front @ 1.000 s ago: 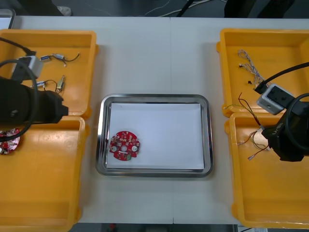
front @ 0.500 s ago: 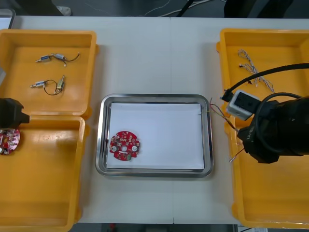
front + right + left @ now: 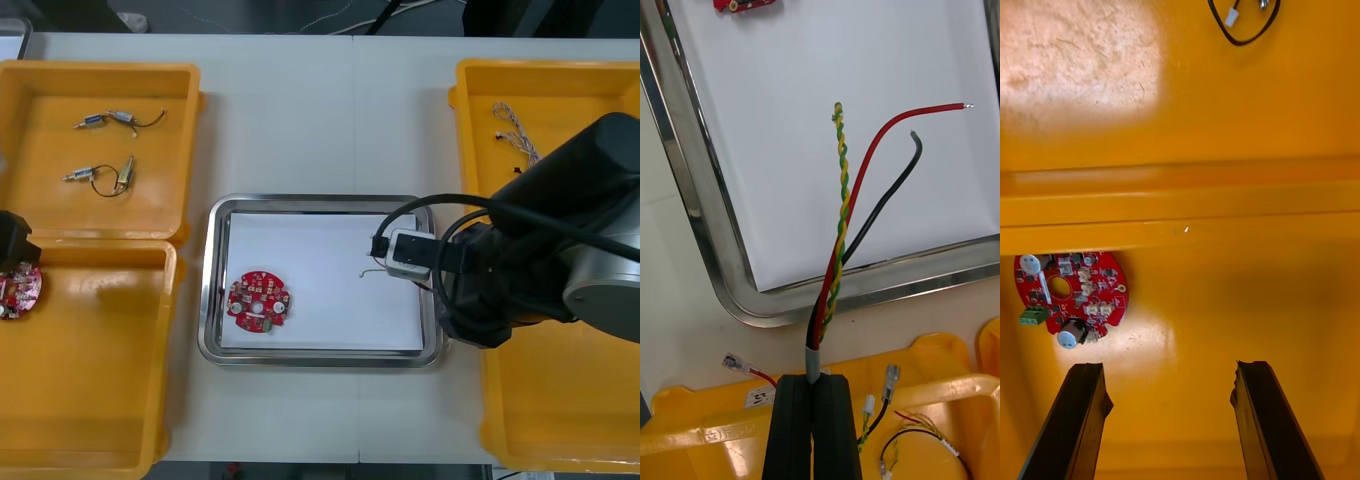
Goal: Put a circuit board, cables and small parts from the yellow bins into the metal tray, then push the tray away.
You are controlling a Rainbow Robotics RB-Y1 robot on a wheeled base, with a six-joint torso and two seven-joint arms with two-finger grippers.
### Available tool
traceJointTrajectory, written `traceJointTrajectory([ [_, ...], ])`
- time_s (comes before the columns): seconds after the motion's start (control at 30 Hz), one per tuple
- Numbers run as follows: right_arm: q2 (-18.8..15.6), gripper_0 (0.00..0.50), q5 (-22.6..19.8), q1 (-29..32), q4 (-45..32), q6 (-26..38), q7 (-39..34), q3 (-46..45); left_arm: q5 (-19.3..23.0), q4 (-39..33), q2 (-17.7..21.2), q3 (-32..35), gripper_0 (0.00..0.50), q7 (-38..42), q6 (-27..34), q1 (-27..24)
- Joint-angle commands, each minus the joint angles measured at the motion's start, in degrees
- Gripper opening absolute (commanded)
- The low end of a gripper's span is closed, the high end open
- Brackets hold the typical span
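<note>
- Step in hand: cable delivery. Right claw (image 3: 814, 379), clamped on a red, black and yellow-green cable bundle (image 3: 841, 217), hangs at the metal tray's (image 3: 318, 203) right edge, with the free cable ends over the white liner (image 3: 865, 60).
- Next move, as judged: advance inward, then release.
- Circuit board (image 3: 259, 300): in the tray's near-left corner.
- Left claw (image 3: 1172, 375): standing apart, above the near-left yellow bin (image 3: 1225, 187).

The light counter (image 3: 318, 120) carries a tray (image 3: 320, 201) at its middle. At its left stand the left far bin (image 3: 100, 68) and left near bin (image 3: 90, 390); at its right, the right far bin (image 3: 480, 170) and right near bin (image 3: 560, 410).
</note>
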Motion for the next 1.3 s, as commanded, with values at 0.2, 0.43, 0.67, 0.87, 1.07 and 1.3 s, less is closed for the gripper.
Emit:
traceJointTrajectory([
  [0.2,0.6,0.000,5.1,-11.0,6.2,-4.7,-1.3,16.1,-1.7,9.1,3.5,0.6,0.500,-1.4,0.3,-11.9],
  [0.43,2.5,0.000,6.0,-15.1,12.5,-8.7,-1.2,22.7,-4.0,17.2,4.7,-2.4,0.500,-2.7,-0.8,-17.0],
  [0.67,3.7,0.000,7.1,-17.6,17.0,-11.6,-1.3,27.9,-5.5,25.1,5.2,-3.8,0.500,-8.2,-5.0,-21.7],
  [0.87,5.4,0.000,8.2,-17.9,20.7,-14.0,-0.9,30.5,-6.1,33.1,5.2,-5.5,0.500,-9.5,-8.4,-26.2],
  [1.07,7.3,0.000,9.6,-18.2,24.8,-16.3,-1.0,33.2,-6.7,39.1,5.2,-9.4,0.500,-9.8,-12.6,-30.3],
  [1.3,9.0,0.000,10.3,-18.2,26.5,-16.3,-1.0,34.7,-7.2,42.3,5.2,-13.9,0.500,-10.1,-18.0,-33.2],
])
